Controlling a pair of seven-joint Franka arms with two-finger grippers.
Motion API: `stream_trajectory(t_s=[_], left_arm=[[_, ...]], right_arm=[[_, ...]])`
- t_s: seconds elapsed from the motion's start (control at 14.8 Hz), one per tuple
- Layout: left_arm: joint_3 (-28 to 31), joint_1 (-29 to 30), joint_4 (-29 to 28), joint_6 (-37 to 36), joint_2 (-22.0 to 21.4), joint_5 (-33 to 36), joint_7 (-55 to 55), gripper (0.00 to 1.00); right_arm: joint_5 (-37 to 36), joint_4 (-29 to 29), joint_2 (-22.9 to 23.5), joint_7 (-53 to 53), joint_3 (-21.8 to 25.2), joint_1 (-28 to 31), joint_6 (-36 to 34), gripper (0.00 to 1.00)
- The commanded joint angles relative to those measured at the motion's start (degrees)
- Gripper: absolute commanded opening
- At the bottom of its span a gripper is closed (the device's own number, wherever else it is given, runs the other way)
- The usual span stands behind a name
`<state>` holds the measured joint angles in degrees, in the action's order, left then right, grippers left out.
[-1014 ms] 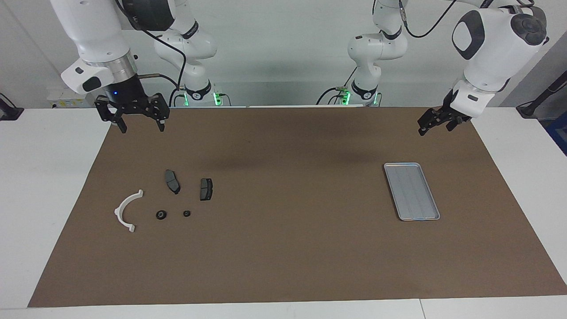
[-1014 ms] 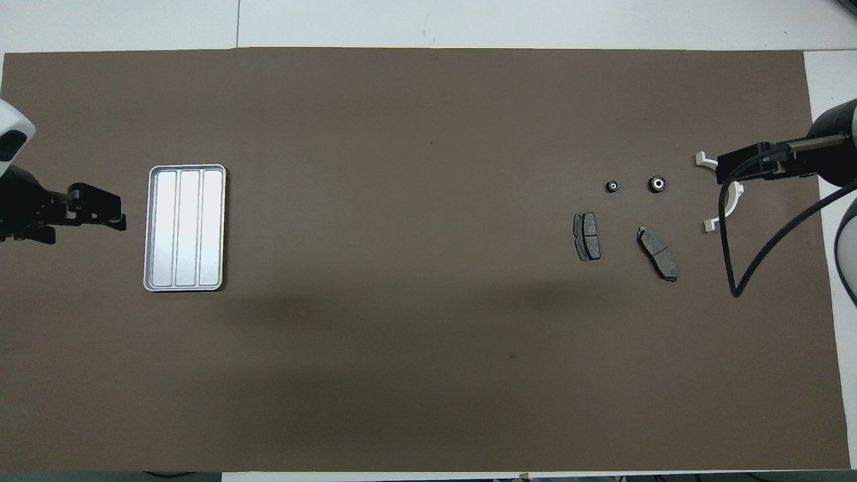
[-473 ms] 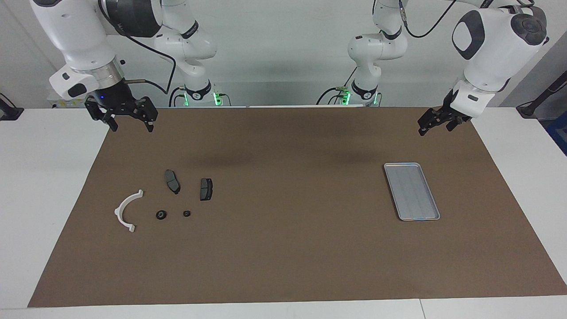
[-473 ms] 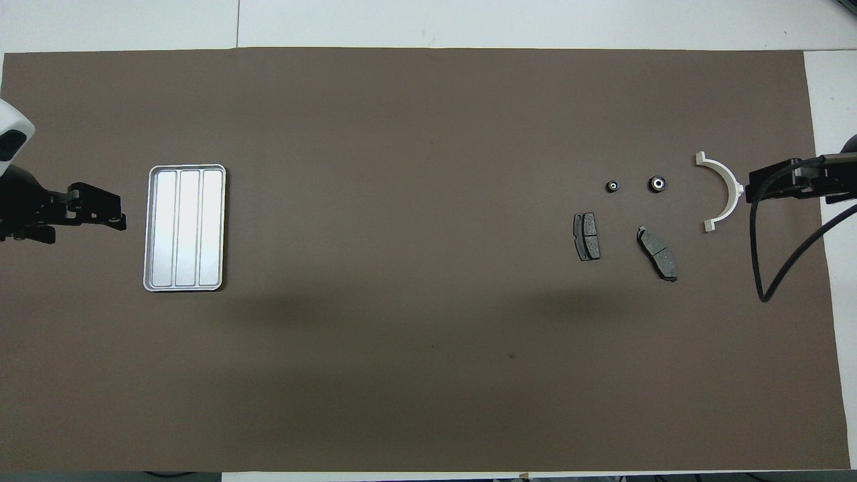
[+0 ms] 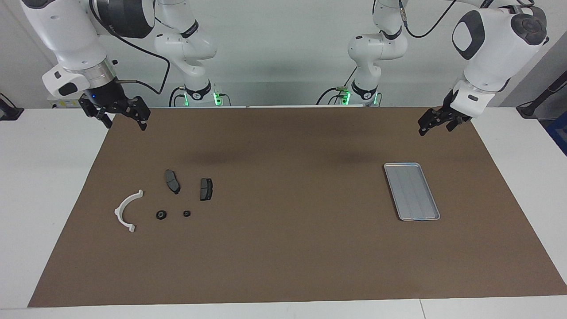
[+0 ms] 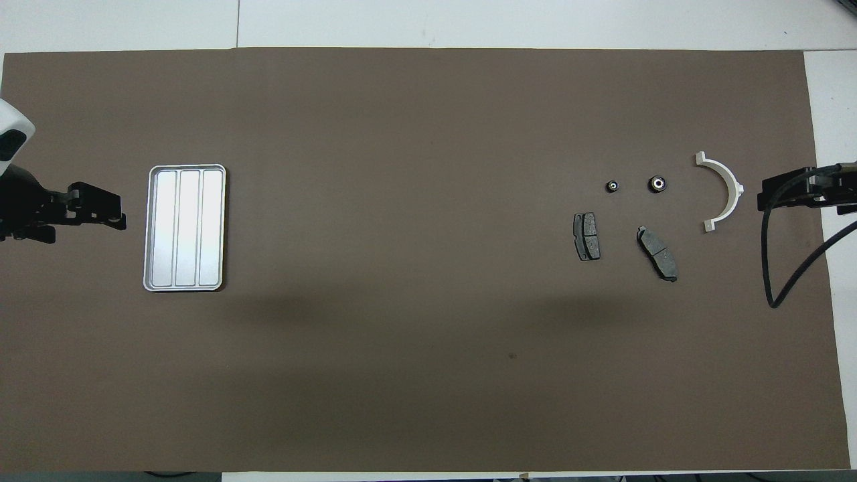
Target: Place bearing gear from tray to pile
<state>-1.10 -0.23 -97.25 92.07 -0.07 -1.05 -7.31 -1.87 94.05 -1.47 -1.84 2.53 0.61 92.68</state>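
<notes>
Hovering, my right hand (image 5: 125,120) spread, gripping nothing, above the mat edge; left hand (image 5: 436,122) waits, open and empty

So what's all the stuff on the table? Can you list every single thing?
tray: 1, silver-grey, nothing in it, toward the left arm's end.
bracket: 1, white half-ring, toward the right arm's end.
brake pads: 2, dark grey, beside the bracket, nearer the robots than the bearings.
bearings: 2, small black rings, beside the bracket.
mat: 1, brown, under everything.
right gripper: 1, black, fingers open, raised over the mat's edge.
left gripper: 1, black, raised, waiting.
</notes>
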Motion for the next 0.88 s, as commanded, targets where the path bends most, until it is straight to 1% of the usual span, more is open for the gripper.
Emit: stream_trajectory(t_s=[0.0, 0.81], left_arm=[[-0.4, 0.4, -1.5, 0.9, -1.5, 1.0, 0.6, 1.00], [-0.4, 0.4, -1.5, 0.9, -1.4, 1.0, 0.5, 1.00]], right_arm=[[0.8, 2.0, -1.5, -0.8, -0.8, 0.5, 1.4, 1.00], [0.8, 2.4, -2.0, -0.4, -1.6, 0.4, 0.4, 1.00]])
